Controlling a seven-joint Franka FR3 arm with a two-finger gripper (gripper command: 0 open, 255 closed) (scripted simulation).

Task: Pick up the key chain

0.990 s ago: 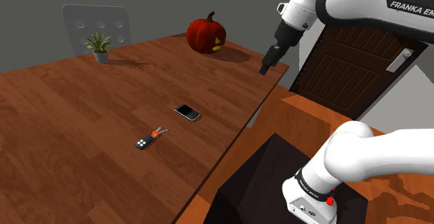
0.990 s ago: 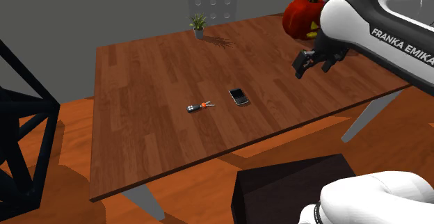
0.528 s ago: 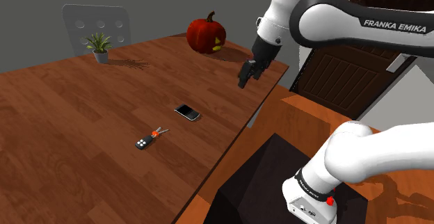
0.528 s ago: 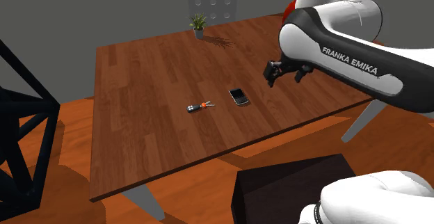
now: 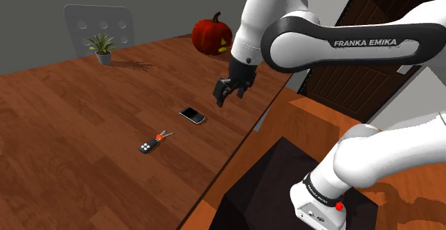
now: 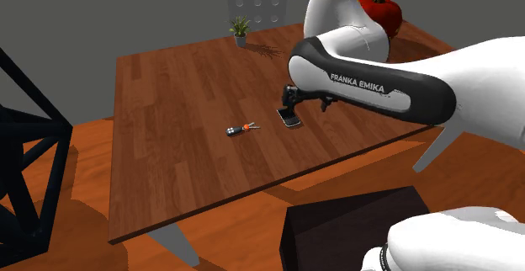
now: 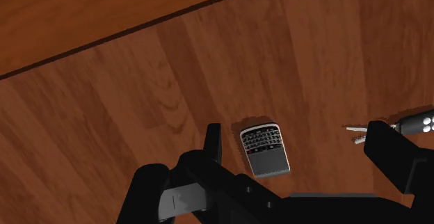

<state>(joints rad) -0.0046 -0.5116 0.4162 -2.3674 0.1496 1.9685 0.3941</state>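
Observation:
The key chain (image 5: 154, 142) is a small black fob with an orange link and silver keys, lying flat on the wooden table (image 5: 64, 114). In the second exterior view the key chain (image 6: 241, 129) lies a little to the left of a black phone (image 6: 289, 118). My gripper (image 5: 225, 95) hovers open above the table, just over the phone and to the right of the key chain. In the wrist view the gripper (image 7: 295, 132) has the phone (image 7: 264, 149) between its spread fingers. The key chain (image 7: 421, 124) peeks out beyond one finger, partly hidden by it.
A red pumpkin (image 5: 211, 34) and a small potted plant (image 5: 102, 48) stand at the table's far side, with a grey chair (image 5: 100, 25) behind. The table's edge runs close to my dark stand (image 5: 279, 186). A black frame (image 6: 21, 168) stands at the second exterior view's left.
The arm has swung from the table's corner near the pumpkin down and towards the phone. The gripper now hangs lower and closer to the key chain. Phone and key chain have not moved.

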